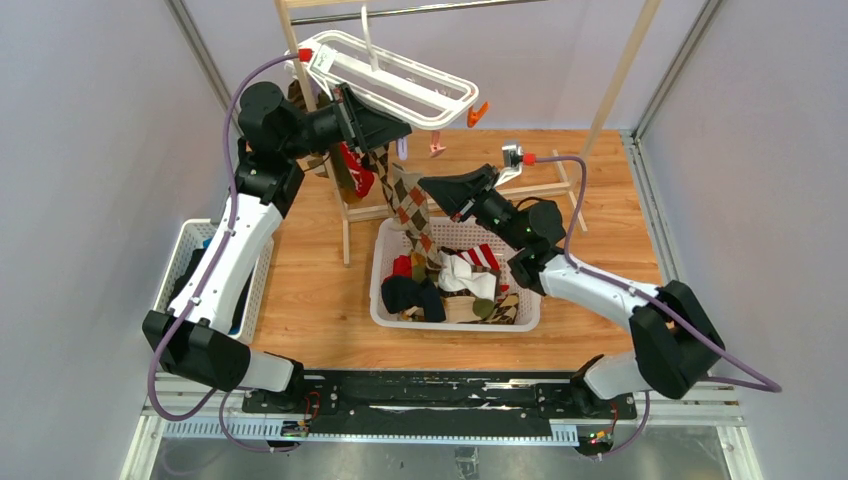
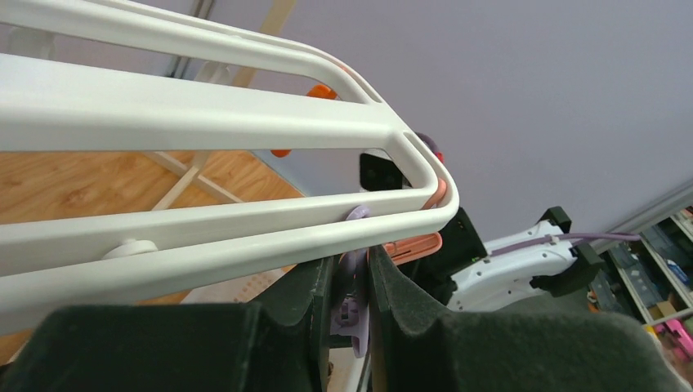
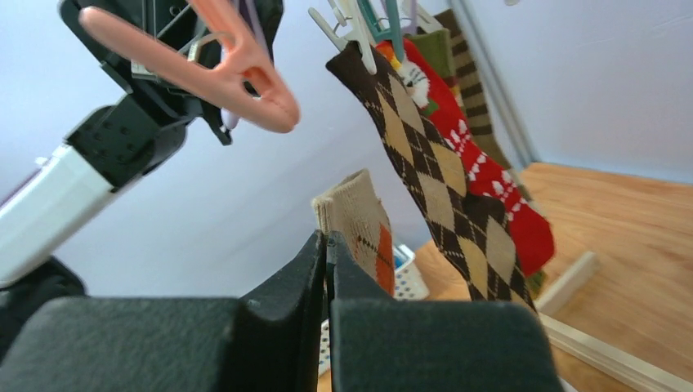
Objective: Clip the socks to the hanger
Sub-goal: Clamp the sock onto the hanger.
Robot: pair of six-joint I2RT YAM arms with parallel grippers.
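The white hanger [image 1: 400,85] hangs tilted from the metal bar, its rails [image 2: 204,122] filling the left wrist view. Just under its rim, my left gripper [image 2: 351,257] [image 1: 400,130] is shut on a lilac clip [image 2: 353,286]. A peach clip [image 3: 204,61] dangles beside it. Three socks hang clipped: brown argyle [image 3: 441,180], red [image 3: 482,171] and olive-striped [image 3: 462,73]. My right gripper [image 3: 325,238] [image 1: 428,185] is shut on the cuff of a tan argyle sock [image 3: 355,216], held up below the peach clip. More socks [image 1: 450,280] lie in the white basket [image 1: 385,300].
The wooden rack [image 1: 345,215] stands behind the basket, with its metal bar [image 1: 440,8] overhead. A second white basket [image 1: 180,250] with dark cloth sits at the left. An orange clip [image 1: 478,113] and a pink one [image 1: 437,148] hang from the hanger's right end.
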